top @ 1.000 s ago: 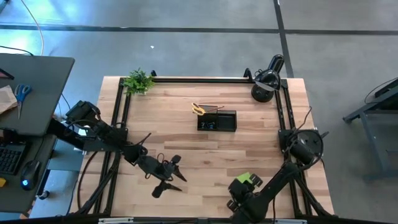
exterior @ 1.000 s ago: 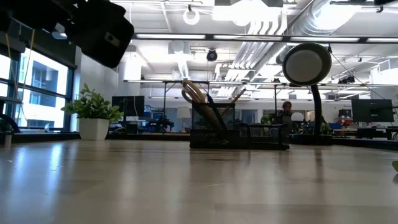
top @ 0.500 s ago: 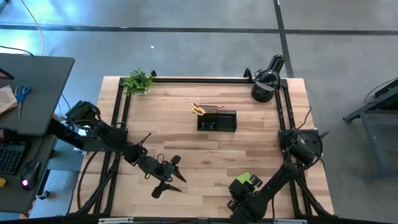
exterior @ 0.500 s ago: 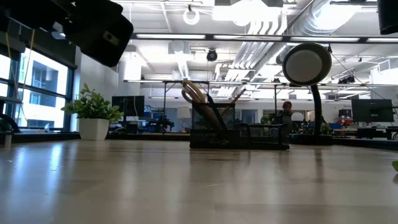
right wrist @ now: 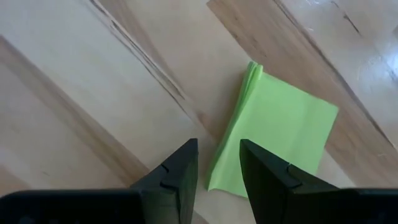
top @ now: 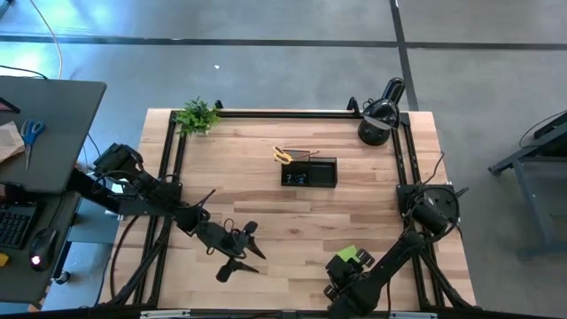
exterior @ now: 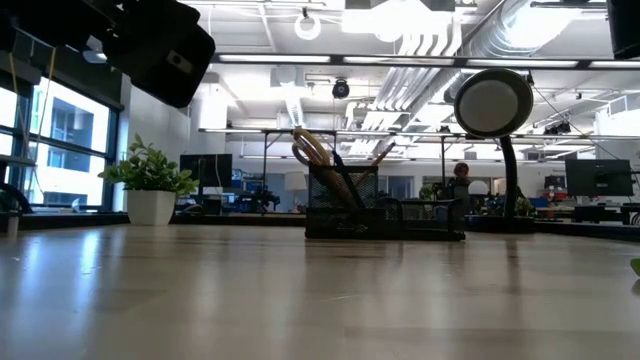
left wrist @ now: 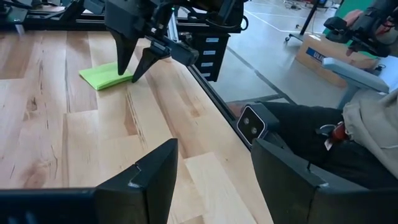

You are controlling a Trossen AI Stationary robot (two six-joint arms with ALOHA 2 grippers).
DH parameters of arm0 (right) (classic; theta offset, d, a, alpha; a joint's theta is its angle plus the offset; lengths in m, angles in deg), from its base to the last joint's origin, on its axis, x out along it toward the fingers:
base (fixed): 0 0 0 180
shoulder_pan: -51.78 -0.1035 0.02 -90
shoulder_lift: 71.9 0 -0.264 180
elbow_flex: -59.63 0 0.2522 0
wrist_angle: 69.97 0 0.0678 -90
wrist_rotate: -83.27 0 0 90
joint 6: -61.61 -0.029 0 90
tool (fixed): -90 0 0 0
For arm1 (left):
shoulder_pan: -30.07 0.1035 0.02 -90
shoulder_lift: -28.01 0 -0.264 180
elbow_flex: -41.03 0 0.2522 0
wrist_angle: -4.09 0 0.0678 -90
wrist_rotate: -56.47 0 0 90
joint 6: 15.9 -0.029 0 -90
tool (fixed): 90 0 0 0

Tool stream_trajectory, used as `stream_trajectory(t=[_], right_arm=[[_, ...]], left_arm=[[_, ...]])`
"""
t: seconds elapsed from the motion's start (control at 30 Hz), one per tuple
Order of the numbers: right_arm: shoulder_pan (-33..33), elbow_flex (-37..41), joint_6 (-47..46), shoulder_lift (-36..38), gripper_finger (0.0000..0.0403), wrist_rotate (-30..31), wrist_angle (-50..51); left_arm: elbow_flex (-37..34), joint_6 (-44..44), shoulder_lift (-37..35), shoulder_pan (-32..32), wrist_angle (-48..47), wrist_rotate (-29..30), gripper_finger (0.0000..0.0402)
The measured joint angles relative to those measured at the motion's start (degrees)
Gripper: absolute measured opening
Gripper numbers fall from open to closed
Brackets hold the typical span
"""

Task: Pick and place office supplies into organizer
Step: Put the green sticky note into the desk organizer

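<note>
Your right gripper hovers fingers parted over the lime-green sticky-note pad near the table's five o'clock edge, seemingly untouched, left gripper spread at seven.

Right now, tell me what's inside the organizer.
The organizer holds yellow-handled scissors and what looks like a pencil, leaning, in its taller section. The high view shows small bluish items in the low tray; the mesh walls hide what lies deeper.

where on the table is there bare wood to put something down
Most of the table is bare: the wide strip between the organizer and the two arms, and the stretch between the plant and the organizer. It is crowded at the near edge, where the left gripper hovers and the right gripper hangs over the sticky-note pad, and near the lamp.
</note>
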Motion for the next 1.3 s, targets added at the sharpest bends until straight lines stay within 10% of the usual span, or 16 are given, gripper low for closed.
stream_trajectory(t=[0.67, 0.97, 1.3], right_arm=[[-0.4, 5.0, -3.2, 0.5, 0.0108, -0.4, -1.8], [-1.0, 4.0, -1.5, 0.1, 0.0010, -0.6, 1.3], [0.6, 4.2, 4.4, -0.1, 0.0004, 4.5, 5.5]], left_arm=[[0.0, 0.0, 0.0, 0.0, 0.0, 0.0, 0.0193], [0.0, 0.0, 0.0, 0.0, 0.0, 0.0, 0.0193], [0.0, -0.7, 0.0, 0.0, 0.0, 0.1, 0.0193]])
